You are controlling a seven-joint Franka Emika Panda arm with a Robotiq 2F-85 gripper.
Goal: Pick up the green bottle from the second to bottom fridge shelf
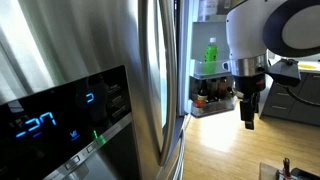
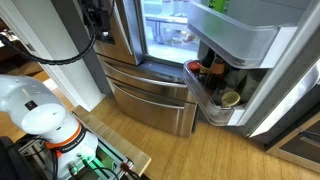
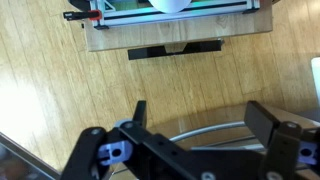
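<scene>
The green bottle stands upright in the second to bottom fridge shelf, a white door shelf with a frosted front. In an exterior view most of the bottle shows above that shelf's pale front panel. My gripper hangs with its fingers pointing down, to the right of the bottle, lower than it and apart from it. In the wrist view the gripper is open and empty, over the wooden floor.
Brown and orange jars sit in the clear-fronted bottom door shelf. The closed stainless fridge door with a blue display fills the left. A curved metal bar lies below the fingers. The arm's white base stands on a table.
</scene>
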